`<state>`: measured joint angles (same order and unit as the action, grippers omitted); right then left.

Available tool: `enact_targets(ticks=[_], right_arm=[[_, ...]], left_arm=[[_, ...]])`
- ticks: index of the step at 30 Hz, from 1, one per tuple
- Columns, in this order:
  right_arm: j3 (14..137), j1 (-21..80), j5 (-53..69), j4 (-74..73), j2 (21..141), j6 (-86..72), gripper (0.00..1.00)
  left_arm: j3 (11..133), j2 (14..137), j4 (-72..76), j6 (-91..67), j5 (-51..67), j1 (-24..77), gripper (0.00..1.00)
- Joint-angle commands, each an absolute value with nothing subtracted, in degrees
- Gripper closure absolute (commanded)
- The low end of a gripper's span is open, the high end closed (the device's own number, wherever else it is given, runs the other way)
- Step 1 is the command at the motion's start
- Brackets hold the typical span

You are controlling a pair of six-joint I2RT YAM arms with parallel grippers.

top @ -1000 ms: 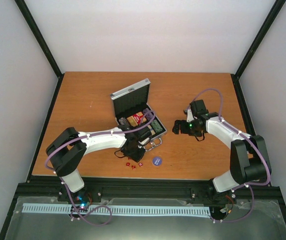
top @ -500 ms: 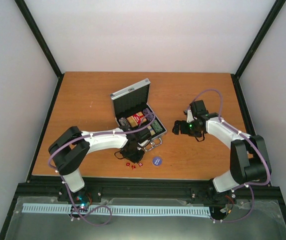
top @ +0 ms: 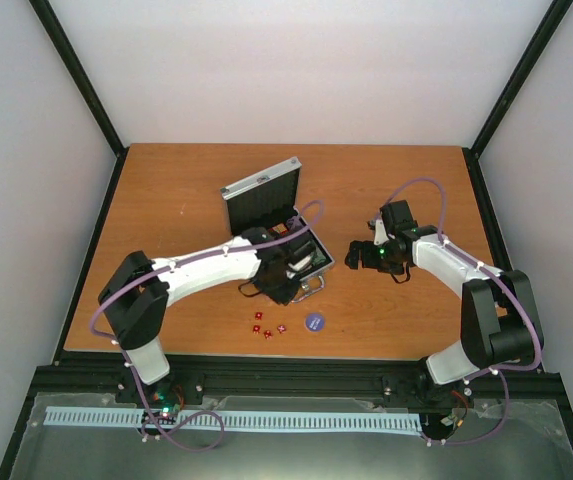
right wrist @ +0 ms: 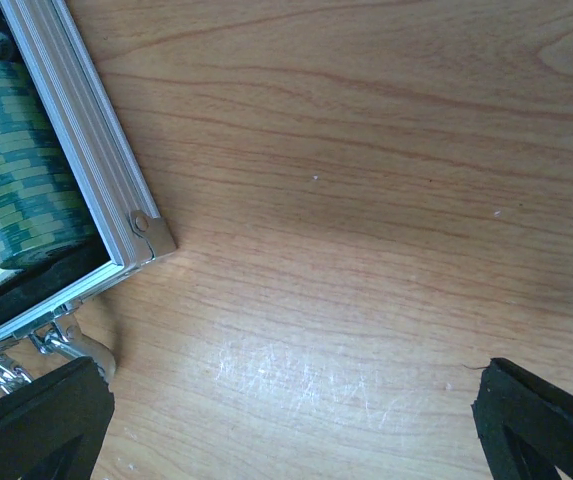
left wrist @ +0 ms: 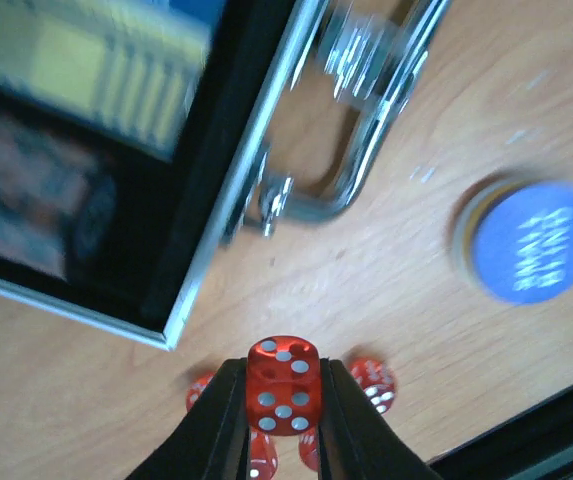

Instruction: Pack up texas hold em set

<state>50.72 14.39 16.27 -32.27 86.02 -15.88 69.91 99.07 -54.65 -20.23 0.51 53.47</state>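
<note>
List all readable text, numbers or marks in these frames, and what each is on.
No word reads clearly.
Disc: two lines of white print, too blurred to read.
Die in left claw: white pips only; the facing side seems to show five.
Chips: striped edges; print on a chip at the frame corner is cut off and unreadable.
Case contents, top view: too small to read.

die (left wrist: 282,385): red, white pips | disc (left wrist: 536,255): blue, seemingly white lettering | chips (right wrist: 21,190): green-cream stripes
</note>
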Motion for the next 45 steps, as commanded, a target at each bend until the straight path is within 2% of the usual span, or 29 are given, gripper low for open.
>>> enact_targets(ticks=[1, 11, 19, 38, 41, 45], right_arm=[[51.46, 14.03, 16.31, -31.41, 86.22, -16.13, 0.0], [52.76, 13.98, 16.19, -30.85, 87.33, -16.82, 0.0], [54.42, 14.02, 16.0, -30.46, 88.84, -17.32, 0.0], [53.38, 13.98, 15.28, -30.37, 89.82, -16.7, 0.0], [53.26, 14.02, 15.47, -30.19, 89.99, -16.67, 0.0], [53.18, 14.02, 15.73, -30.02, 90.15, -16.79, 0.0]], left_arm=[[80.19, 97.14, -60.79, -13.33, -4.12, 53.79, 0.99], [81.8, 105.35, -49.77, 0.36, -5.73, 45.15, 0.99], [90.62, 114.54, -46.47, 5.03, -4.15, 39.77, 0.99], [95.68, 121.93, -43.83, 4.17, -3.01, 39.2, 0.99], [96.71, 122.68, -43.32, 3.92, -3.44, 39.15, 0.96], [97.95, 123.84, -43.56, 4.03, -3.21, 39.19, 0.84]])
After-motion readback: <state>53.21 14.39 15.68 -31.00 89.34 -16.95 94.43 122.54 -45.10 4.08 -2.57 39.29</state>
